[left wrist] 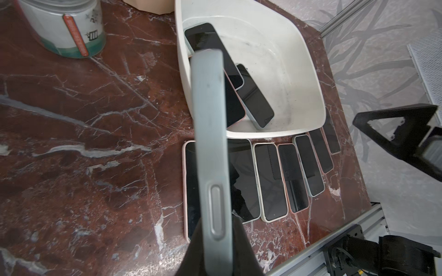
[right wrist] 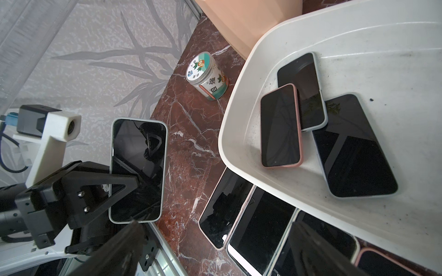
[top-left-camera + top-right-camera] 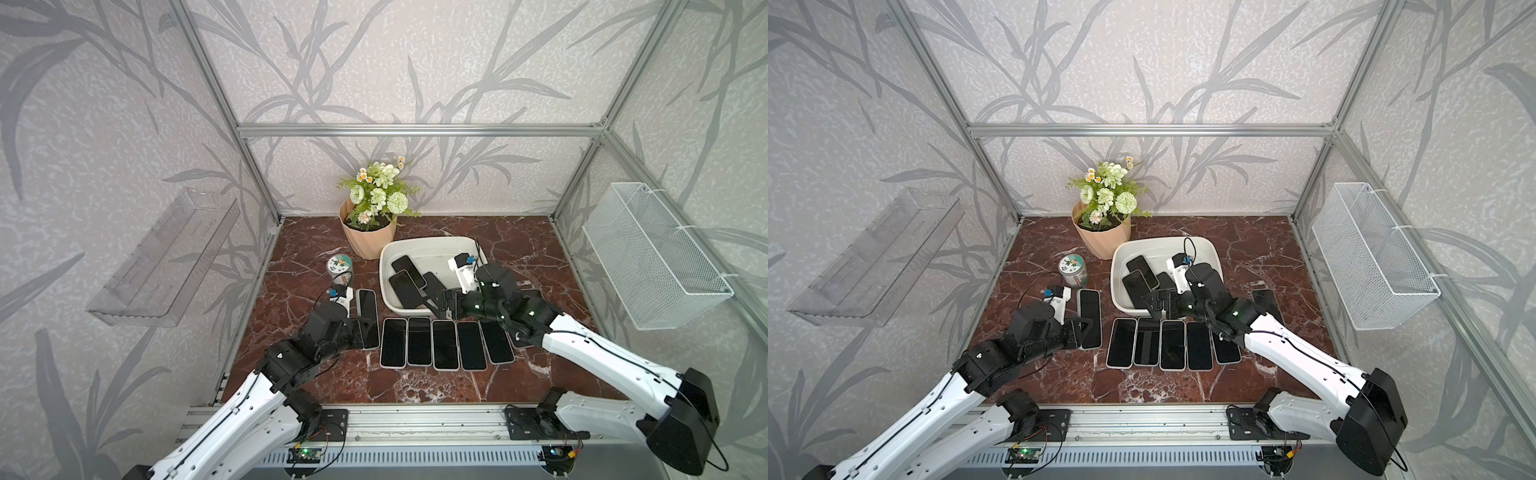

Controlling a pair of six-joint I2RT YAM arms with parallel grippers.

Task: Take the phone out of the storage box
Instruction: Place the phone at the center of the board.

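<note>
A row of phones (image 3: 444, 343) lay on the desk (image 3: 519, 249) just near the storage box (image 3: 384, 270), the left claw (image 2: 137, 182) held one more phone (image 2: 138, 143) at the row's left end, and the right claw (image 3: 434, 306) stood wide and empty by the box's near edge, with three phones (image 3: 409, 282) left inside.

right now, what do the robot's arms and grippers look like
Both arms, left arm and right arm, have white shell links with black joints and a thin black cable along each. The left gripper and right gripper are black, with hollow triangular fingers. Each wrist carries a white camera mount with a blue connector.
</note>
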